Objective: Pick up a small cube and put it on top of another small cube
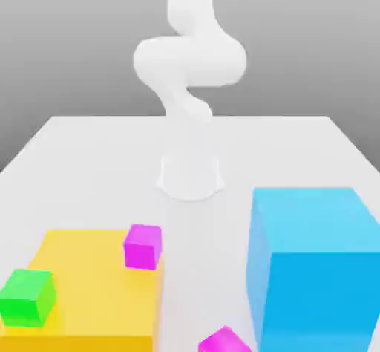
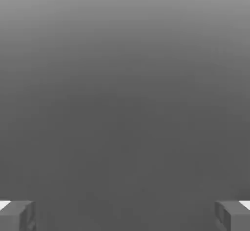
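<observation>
**Grey backdrop, white tabletop: small cubes lie well clear of an open end effector**

Plain grey fills the background behind a matte white tabletop [image 1: 89, 157], flat and unmarked.

Item 1. Magenta cube [image 1: 142, 246], small, glossy, sharp-edged; sits on the upper face of the yellow block, at the corner nearest the arm's base. A likely pick.

Item 2. Green cube [image 1: 27, 297], same small size and sheen; rests on the same block, toward the exterior view's left and nearer the camera. Well apart from item 1.

Item 3. Second magenta cube [image 1: 223, 341], partly cut by the frame edge; lies on the tabletop between the two big blocks.

Item 4. Yellow block [image 1: 89, 284], broad, low, slab-like.

Item 5. Blue block [image 1: 312, 269], large and tall, on the exterior view's right.

Item 6. White arm [image 1: 189, 61], smooth and rounded, rising from a round base [image 1: 191, 176].

Item 7. End effector [image 2: 125, 215]: two grey fingertips [image 2: 17, 215] stand far apart, nothing between them. The hand view looks onto featureless grey, so no cube lies ahead of it.

Judgement: the cubes all lie on the camera's side of the base; the hand must swing over and descend onto one.
</observation>
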You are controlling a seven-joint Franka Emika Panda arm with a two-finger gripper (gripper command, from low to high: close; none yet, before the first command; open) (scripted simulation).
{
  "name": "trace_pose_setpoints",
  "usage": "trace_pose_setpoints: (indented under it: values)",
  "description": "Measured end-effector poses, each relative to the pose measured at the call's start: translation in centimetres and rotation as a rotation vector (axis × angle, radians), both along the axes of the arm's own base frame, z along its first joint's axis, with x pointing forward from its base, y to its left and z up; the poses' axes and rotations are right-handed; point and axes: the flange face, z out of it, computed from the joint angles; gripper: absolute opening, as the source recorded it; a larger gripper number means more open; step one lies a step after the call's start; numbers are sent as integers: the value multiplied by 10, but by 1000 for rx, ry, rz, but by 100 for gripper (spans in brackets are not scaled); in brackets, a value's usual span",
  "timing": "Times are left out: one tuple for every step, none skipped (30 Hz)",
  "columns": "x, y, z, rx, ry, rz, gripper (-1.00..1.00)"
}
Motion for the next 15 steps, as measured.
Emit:
trace_pose_setpoints:
  values:
    - [12,15,-16,-25,26,49,0]
    - [22,29,-33,-47,53,98,0]
    - [32,45,-51,-69,81,147,0]
    - [40,60,-70,-90,108,197,0]
    - [47,76,-89,-111,135,247,0]
    - [52,92,-109,-132,161,298,0]
    - [55,108,-129,-153,187,349,0]
    - [58,125,-149,-174,213,401,0]
    - [58,141,-170,-195,238,452,0]
    - [58,157,-190,-216,263,505,0]
    - [55,173,-211,-238,288,557,0]
    - [52,188,-232,-259,312,611,0]
    - [47,203,-253,-280,335,665,0]
    - [40,217,-274,-302,358,718,0]
    - [32,231,-294,-323,382,773,0]
